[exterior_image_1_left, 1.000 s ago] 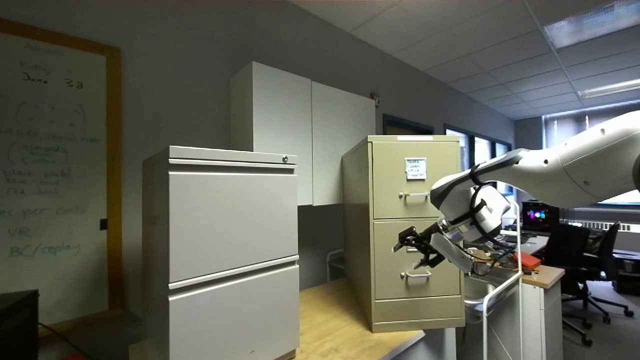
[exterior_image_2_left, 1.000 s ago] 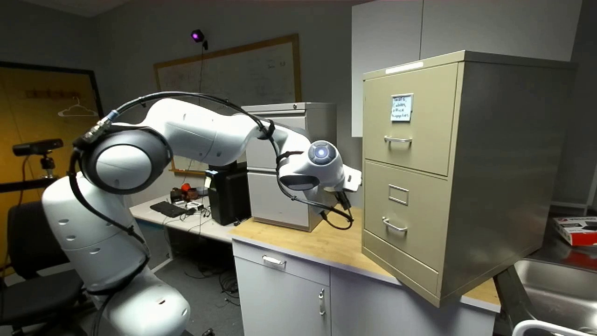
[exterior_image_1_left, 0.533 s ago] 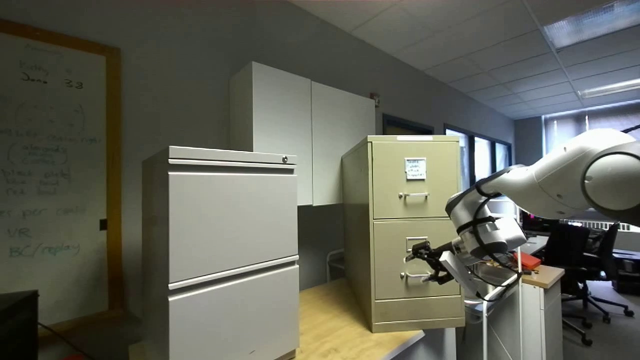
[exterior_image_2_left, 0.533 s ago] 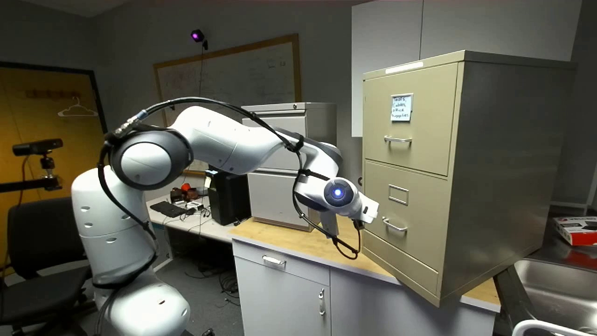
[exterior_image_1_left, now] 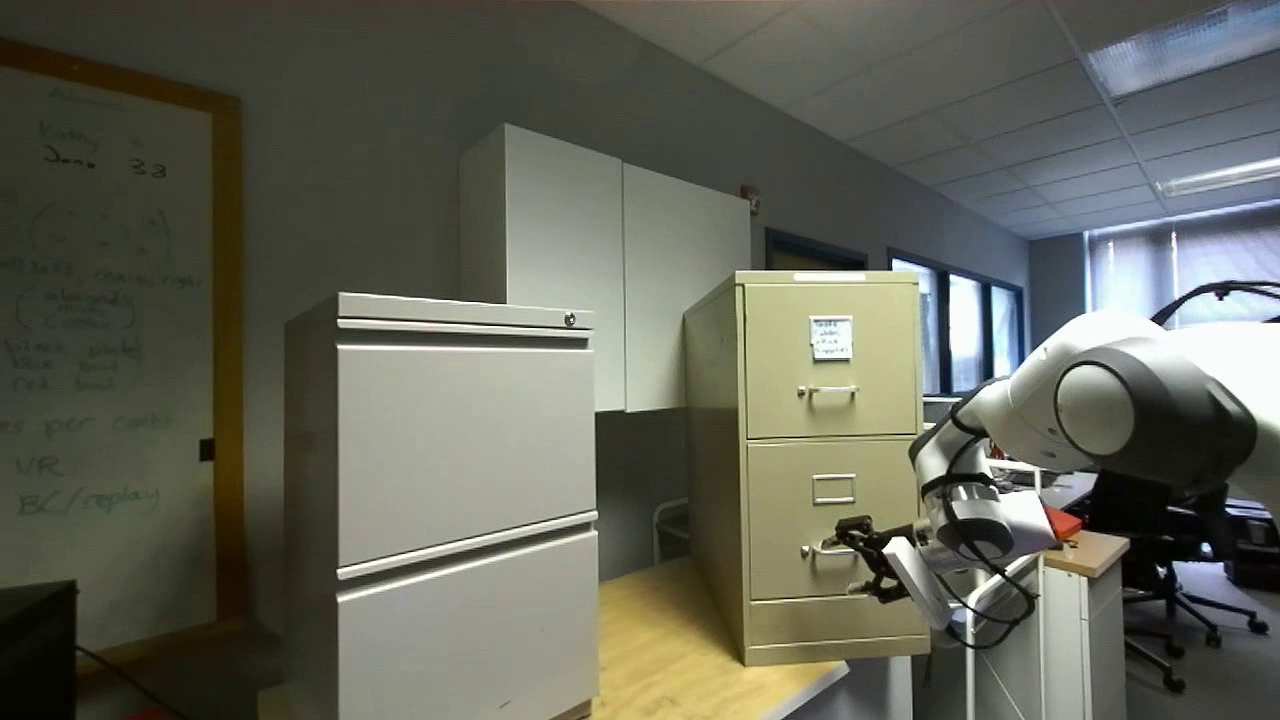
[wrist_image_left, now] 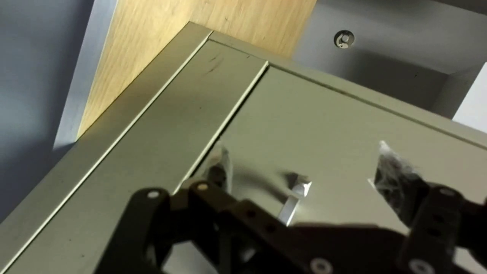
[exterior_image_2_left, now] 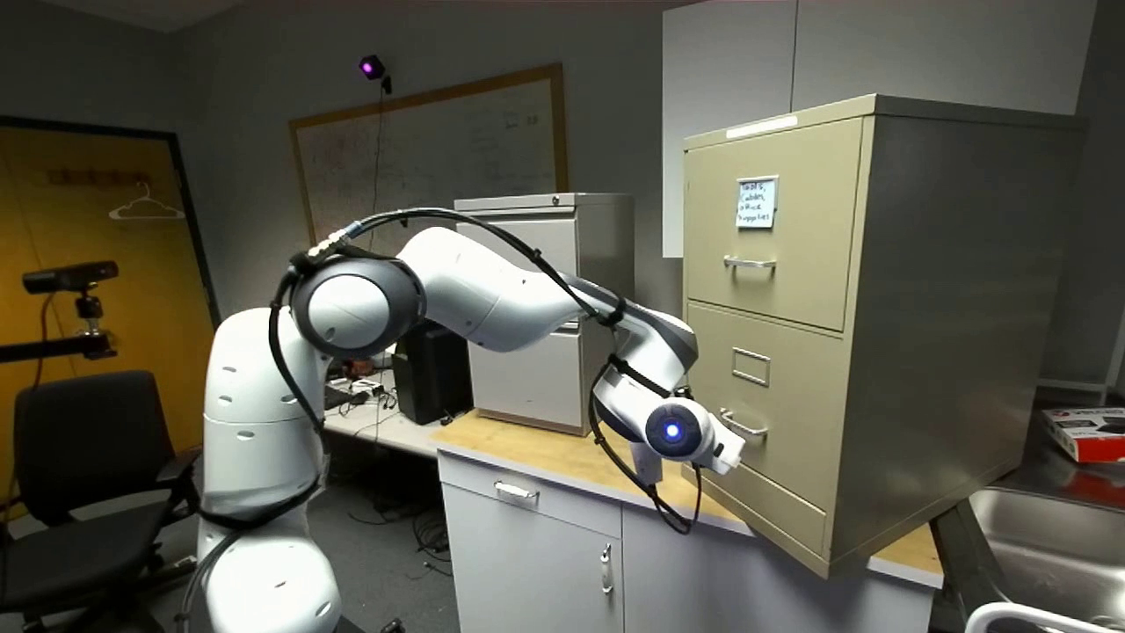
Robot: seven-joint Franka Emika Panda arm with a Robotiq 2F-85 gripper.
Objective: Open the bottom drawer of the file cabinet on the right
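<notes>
Black 2-finger gripper (wrist_image_left: 302, 160) hovering at tan-beige metal bottom drawer (exterior_image_2_left: 798, 413)

The gripper, on a white jointed robot arm (exterior_image_2_left: 492, 294), is hanging before an upright olive-tan metal file cabinet (exterior_image_2_left: 949, 325), its jaws standing wide apart. In the wrist view, the bottom drawer's slim silver metal handle (wrist_image_left: 289, 209) is showing between the 2 fingers (wrist_image_left: 397, 184); whether they are touching it cannot be told. That drawer is sitting closed in the file cabinet, its front lying flush, beneath a tan-beige metal upper drawer (exterior_image_2_left: 809, 272) that is bearing a white rectangular label card (exterior_image_2_left: 757, 203). In both exterior views, the file cabinet is standing on a pale wood countertop (exterior_image_1_left: 665, 620), its front overhanging the edge. Sharing the top, a wider, boxy light-grey 2-drawer cabinet (exterior_image_1_left: 465, 450) is standing well apart from the file cabinet. A white rectangular wall cupboard (exterior_image_1_left: 625, 285) is hanging behind the file cabinet. On the file cabinet's opposite side, a silver metal sink (exterior_image_2_left: 1059, 536) is lying near, with a flat red-and-white box (exterior_image_2_left: 1090, 432) resting beside it.
</notes>
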